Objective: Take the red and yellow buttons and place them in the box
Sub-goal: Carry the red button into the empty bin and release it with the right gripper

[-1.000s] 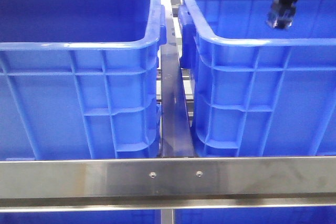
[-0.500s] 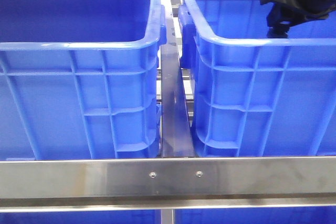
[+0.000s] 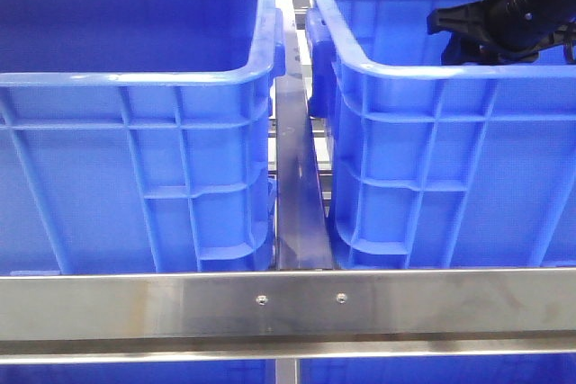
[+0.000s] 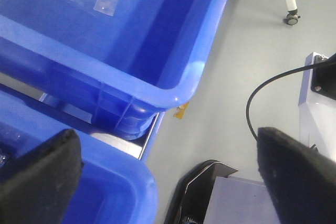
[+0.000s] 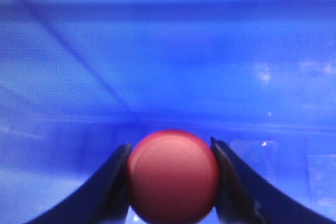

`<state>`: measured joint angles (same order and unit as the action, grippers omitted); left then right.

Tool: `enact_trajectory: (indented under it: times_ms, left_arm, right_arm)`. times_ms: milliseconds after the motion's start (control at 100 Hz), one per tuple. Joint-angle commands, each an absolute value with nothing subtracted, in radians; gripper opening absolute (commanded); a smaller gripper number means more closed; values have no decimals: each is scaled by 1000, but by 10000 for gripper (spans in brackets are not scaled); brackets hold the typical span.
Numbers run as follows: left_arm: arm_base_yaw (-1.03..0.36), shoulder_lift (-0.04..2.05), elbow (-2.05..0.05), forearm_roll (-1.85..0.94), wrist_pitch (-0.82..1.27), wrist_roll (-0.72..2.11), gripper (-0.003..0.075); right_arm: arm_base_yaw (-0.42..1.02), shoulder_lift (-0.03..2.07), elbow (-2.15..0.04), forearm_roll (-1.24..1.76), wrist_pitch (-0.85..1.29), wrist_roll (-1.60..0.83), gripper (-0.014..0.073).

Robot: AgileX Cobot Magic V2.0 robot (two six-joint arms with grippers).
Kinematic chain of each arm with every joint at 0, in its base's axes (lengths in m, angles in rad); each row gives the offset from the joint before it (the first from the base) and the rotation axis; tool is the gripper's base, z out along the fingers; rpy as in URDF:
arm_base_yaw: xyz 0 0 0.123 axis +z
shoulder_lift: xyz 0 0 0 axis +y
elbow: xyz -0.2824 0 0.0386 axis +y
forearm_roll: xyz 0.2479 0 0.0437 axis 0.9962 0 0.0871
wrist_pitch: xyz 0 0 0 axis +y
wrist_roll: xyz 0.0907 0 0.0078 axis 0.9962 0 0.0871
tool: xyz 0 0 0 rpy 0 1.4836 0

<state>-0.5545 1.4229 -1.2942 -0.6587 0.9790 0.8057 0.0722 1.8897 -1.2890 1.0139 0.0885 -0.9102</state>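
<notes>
Red button gripped inside the right crate

Right arm posture differs from a second ago: in the front view the right gripper then hung above the right crate's near rim with a small shiny part at its tip pointing down. Half a second ago it had turned and dropped closer to the rim. Now its black body lies tilted across the crate's upper right part, its tip pointing left and down behind the near rim, so the tip itself is hidden from the front. The left crate, the steel rail across the foreground and the dark bar between the two crates look the same in all three front pictures, as does the black part of the left arm at the top edge.

In the right wrist view the red button sits squarely between the two dark fingers, its domed cap facing the camera. Both fingers touch its sides, so the right gripper is clamped on it. Blurred blue plastic fills the whole background there; whether the button touches the crate floor cannot be told. The yellow button shows in no view.

In the left wrist view the left gripper has its two black padded fingers spread wide apart with nothing between them. It hovers over the corner where blue crates meet, with grey floor beyond.
</notes>
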Motion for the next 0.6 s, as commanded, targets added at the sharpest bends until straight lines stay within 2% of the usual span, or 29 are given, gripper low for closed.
enact_trajectory:
  times_ms: [0, 80, 180, 250, 590]
  left_arm:
    - [-553, 1388, -1327, -708, 947, 796, 627]
    - [-553, 1388, -1327, -708, 947, 796, 627]
    - [-553, 1388, -1327, -708, 947, 796, 627]
    - [-553, 1388, -1327, -708, 947, 796, 627]
    - [-553, 1388, -1327, -700, 947, 796, 627]
  right_arm:
    - [71, 1848, -1325, 1024, 55, -920, 199]
    - [71, 1848, -1325, 1024, 55, -920, 292]
    - [71, 1847, -1325, 1024, 55, -920, 486]
    - [71, 1845, -1325, 1024, 57, -920, 568]
    - [71, 1736, -1305, 1024, 113, -920, 573]
